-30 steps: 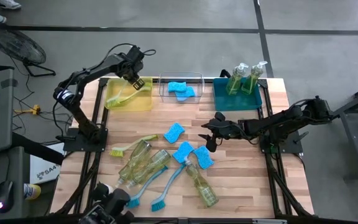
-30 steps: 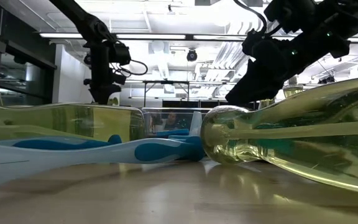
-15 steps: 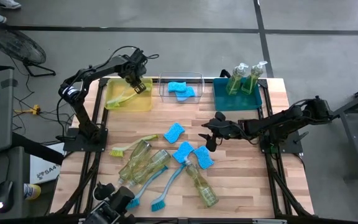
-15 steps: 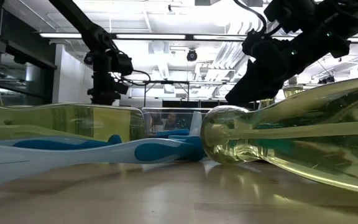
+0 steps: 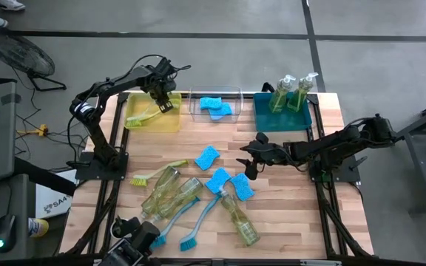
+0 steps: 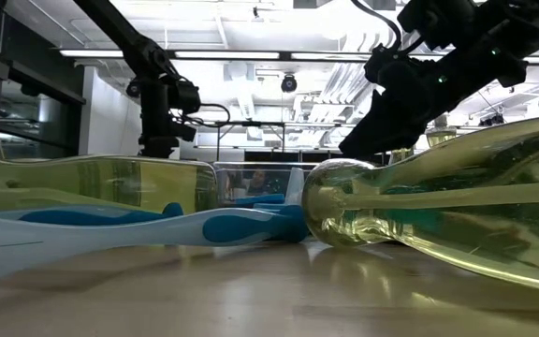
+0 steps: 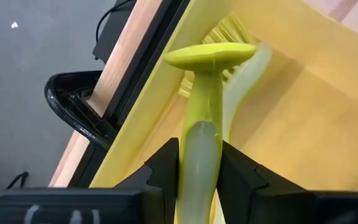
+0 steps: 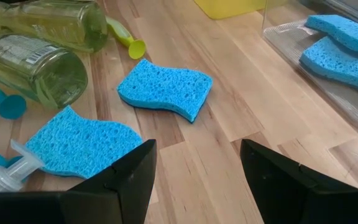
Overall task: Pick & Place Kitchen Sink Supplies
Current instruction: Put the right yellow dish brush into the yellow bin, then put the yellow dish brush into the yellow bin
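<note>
The left gripper (image 7: pixel 197 168) fingers clamp a yellow-green dish brush (image 7: pixel 205 118) handle inside the yellow bin (image 5: pixel 152 118). Lower it flat beside the other brush before releasing. The right gripper (image 5: pixel 248 157) hovers, fingers spread, above the counter (image 5: pixel 287 207) sponges (image 8: pixel 165 88).

No fully legible text, brand, number or sign appears in any view. One soap bottle (image 8: pixel 39 73) lying on the table (image 8: pixel 229 155) carries a pale printed label on its side, seen in the right wrist view, but its characters are too small and blurred to read. A white sheet or box (image 5: pixel 50 201) beside the table's left edge, seen in the high view, shows dark printed characters that cannot be made out with certainty.
</note>
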`<state>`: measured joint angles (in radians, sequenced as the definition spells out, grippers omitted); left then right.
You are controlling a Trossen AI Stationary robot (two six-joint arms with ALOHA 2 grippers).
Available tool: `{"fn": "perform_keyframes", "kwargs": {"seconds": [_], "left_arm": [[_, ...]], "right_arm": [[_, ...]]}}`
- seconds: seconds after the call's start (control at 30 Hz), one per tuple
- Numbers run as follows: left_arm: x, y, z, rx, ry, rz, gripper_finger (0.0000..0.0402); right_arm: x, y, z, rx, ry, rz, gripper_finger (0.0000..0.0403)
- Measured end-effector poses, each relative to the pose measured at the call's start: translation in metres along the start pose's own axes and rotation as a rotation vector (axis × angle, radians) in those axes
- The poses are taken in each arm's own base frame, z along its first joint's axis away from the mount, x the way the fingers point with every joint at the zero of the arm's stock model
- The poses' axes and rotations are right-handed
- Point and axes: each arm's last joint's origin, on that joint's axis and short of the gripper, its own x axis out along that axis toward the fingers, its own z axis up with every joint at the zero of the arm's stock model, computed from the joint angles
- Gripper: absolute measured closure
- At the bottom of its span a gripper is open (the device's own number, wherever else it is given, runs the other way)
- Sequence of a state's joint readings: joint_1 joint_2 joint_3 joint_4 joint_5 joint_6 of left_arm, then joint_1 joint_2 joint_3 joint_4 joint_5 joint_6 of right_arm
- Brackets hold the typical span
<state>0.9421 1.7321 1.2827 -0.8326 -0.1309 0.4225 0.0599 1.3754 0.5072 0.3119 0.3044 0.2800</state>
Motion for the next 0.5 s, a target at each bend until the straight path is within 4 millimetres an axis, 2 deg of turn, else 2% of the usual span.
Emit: {"fn": "perform_keyframes", "kwargs": {"seconds": [0.5], "left_arm": [[0.0000, -0.0019, -0.0011, 0.006, -0.002, -0.047, 0.0264]], "right_arm": [[0.0000, 0.0000, -0.0001, -0.001, 0.001, 0.000, 0.0176]]}}
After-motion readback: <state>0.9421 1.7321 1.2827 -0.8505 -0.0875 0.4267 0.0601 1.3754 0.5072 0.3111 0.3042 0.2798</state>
